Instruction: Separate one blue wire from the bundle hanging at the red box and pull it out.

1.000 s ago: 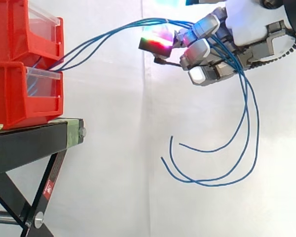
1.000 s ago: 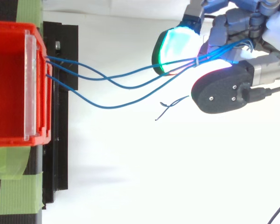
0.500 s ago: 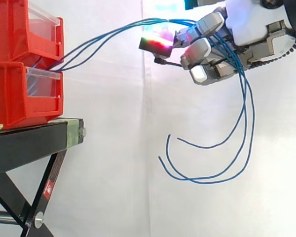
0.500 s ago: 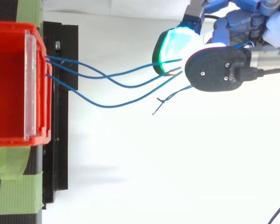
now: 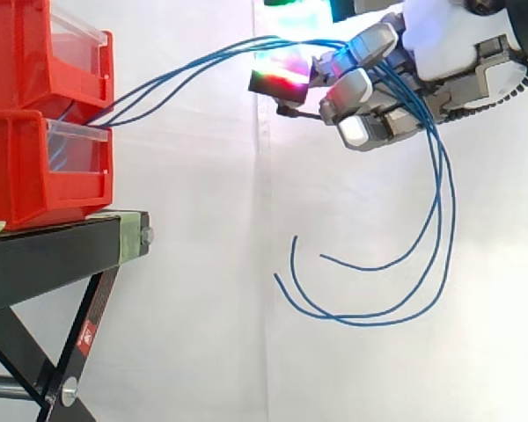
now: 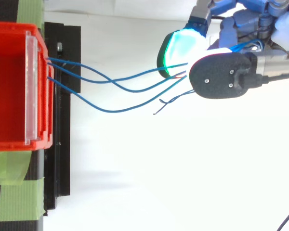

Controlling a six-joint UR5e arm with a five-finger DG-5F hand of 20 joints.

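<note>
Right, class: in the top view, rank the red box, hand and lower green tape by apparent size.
Red box and hand: look about alike, both cut off, so unranked.
Lower green tape: smallest.

Three blue wires (image 6: 111, 111) arc out from the red box (image 6: 9, 86), ends dangling.

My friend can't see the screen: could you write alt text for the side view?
The robot hand, at upper right, has its fingers curled round several blue wires that stretch from the red bins at left; their loose ends dangle below the hand.
</note>
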